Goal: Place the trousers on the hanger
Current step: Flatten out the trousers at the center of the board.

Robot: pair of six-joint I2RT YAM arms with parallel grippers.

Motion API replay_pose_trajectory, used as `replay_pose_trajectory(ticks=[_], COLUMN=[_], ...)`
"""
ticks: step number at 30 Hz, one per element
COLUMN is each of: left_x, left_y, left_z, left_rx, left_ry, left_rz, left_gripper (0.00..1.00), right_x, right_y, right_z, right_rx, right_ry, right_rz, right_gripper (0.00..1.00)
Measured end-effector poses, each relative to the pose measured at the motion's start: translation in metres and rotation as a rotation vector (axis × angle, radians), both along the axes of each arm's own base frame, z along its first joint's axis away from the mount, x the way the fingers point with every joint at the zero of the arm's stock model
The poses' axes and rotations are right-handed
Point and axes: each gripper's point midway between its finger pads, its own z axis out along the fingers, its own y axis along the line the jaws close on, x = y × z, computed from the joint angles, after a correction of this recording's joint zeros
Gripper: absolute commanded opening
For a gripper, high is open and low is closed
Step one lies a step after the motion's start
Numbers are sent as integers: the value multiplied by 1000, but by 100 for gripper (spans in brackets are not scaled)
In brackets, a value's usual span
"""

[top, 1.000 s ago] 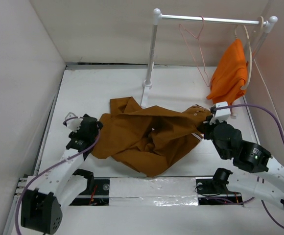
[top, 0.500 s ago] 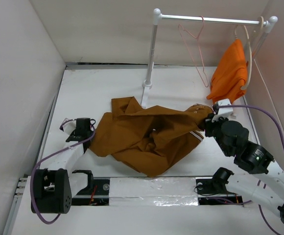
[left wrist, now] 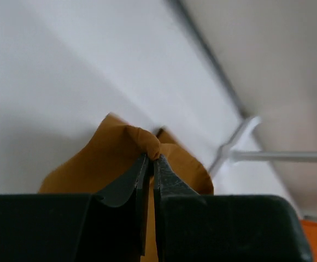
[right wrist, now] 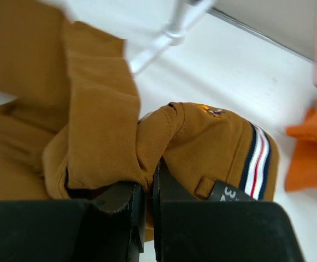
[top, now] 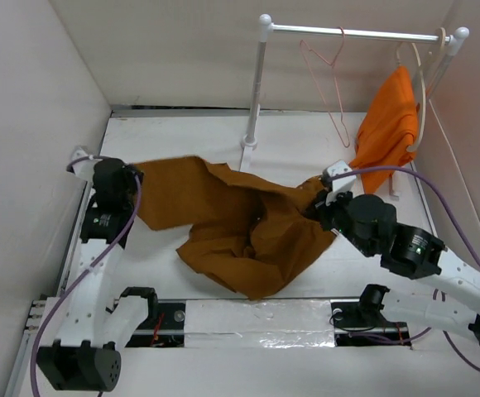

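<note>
The ochre-brown trousers (top: pixel 240 227) lie spread and bunched across the middle of the table, stretched between both arms. At the left, my left gripper (top: pixel 128 184) is shut on a leg end of the trousers (left wrist: pixel 142 143), which it holds lifted off the table. My right gripper (top: pixel 321 203) is shut on a fold of the trousers (right wrist: pixel 147 147) beside the striped waistband (right wrist: pixel 258 155). The thin pink hanger (top: pixel 329 87) hangs empty on the white rail (top: pixel 352 34) at the back.
A bright orange garment (top: pixel 389 120) hangs on a cream hanger (top: pixel 422 78) at the rail's right end. The rail's white post (top: pixel 255 91) stands just behind the trousers. White walls close in on the left, back and right.
My left gripper has closed on the leg end and pulled it up and back to the left, stretching the cloth. The right gripper has shifted left and back with the waistband.
</note>
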Motion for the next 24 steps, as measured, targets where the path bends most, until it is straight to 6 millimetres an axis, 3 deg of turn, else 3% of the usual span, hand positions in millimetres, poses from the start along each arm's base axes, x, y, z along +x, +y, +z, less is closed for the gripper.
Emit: replay_pose_trajectory(ticks=[3,6,10,13,15,18,21,24], left_x=[-6,-25,-52,-65,-63,-38,13,75], left_y=[11,26,42,50,52,49,41,27], left_z=[89,164,223,256,265,259,232,190], left_rx=[45,89,133,157,173,205,244,267], left_ry=[-173,-318,-427,-489,-499,-465,-373,-273], left_rz=[40,109,186,224,232,209,147,60], left_gripper=[0,0,0,0,0,0,0,0], right_x=[-15,-48,-120,-152,-146,-90,-34,-15], right_y=[38,82,141,158,150,109,36,-35], right_z=[20,47,101,132,135,117,82,60], right_rx=[4,4,21,61,75,74,81,131], right_ry=[-9,-34,-98,-127,-132,-119,-98,-98], right_rz=[121,265,465,484,420,224,-29,-207], right_gripper=[0,0,0,0,0,0,0,0])
